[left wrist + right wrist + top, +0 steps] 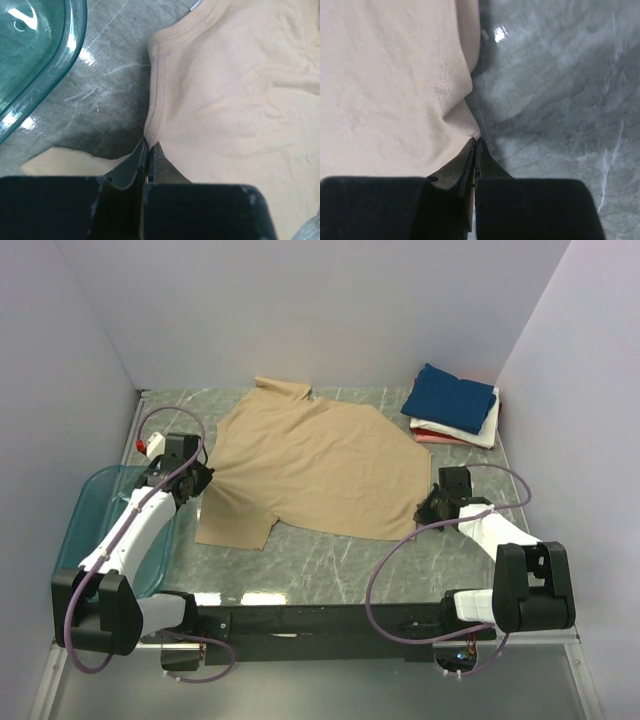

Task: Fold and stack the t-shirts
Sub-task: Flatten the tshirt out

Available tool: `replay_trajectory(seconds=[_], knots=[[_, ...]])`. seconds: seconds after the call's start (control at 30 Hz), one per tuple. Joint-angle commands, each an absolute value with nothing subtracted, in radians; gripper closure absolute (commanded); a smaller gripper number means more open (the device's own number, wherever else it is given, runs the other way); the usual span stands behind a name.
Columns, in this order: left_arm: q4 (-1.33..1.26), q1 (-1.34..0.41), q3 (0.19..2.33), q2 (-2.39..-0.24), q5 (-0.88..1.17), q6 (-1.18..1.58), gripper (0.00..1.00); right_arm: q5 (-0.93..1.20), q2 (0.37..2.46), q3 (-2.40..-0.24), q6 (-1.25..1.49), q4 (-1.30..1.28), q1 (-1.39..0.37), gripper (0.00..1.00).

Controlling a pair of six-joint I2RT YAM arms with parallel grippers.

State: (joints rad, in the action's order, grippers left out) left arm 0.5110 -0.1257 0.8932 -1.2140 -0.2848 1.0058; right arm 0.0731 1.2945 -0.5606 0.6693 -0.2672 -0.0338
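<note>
A tan t-shirt (pixel 315 465) lies spread on the marble table, collar toward the left. My left gripper (pixel 200 478) is shut on the shirt's left edge by the sleeve; in the left wrist view (pixel 149 145) the hem (pixel 156 90) runs into the closed jaws. My right gripper (pixel 428 506) is shut on the shirt's right hem corner; in the right wrist view (pixel 475 141) the stitched corner (pixel 455 107) is pinched between the jaws. A stack of folded t-shirts, navy blue (pixel 450 398) over white (pixel 478 430) over pinkish red (pixel 432 438), sits at the back right.
A translucent teal plastic tub (pixel 92 522) stands at the left table edge under the left arm, and shows in the left wrist view (pixel 35 55). A small red-and-white object (pixel 153 446) sits behind it. Purple walls close in the table on three sides.
</note>
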Motion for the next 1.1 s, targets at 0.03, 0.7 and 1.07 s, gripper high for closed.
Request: replay_trajectory(seconds=[0.03, 0.7, 1.07], knots=[[0.546, -0.118, 0.963, -1.157, -0.284, 0.965, 1.00, 0.040, 1.238, -0.675, 0.594, -0.331, -0.028, 1.00], [0.572, -0.051, 0.999, -1.132, -0.255, 0.913, 1.00, 0.058, 1.169, -0.761, 0.561, -0.468, -0.126, 0.43], [0.568, -0.032, 0.985, -1.129, -0.244, 0.905, 1.00, 0.110, 1.098, -0.522, 0.678, -0.376, -0.123, 0.50]])
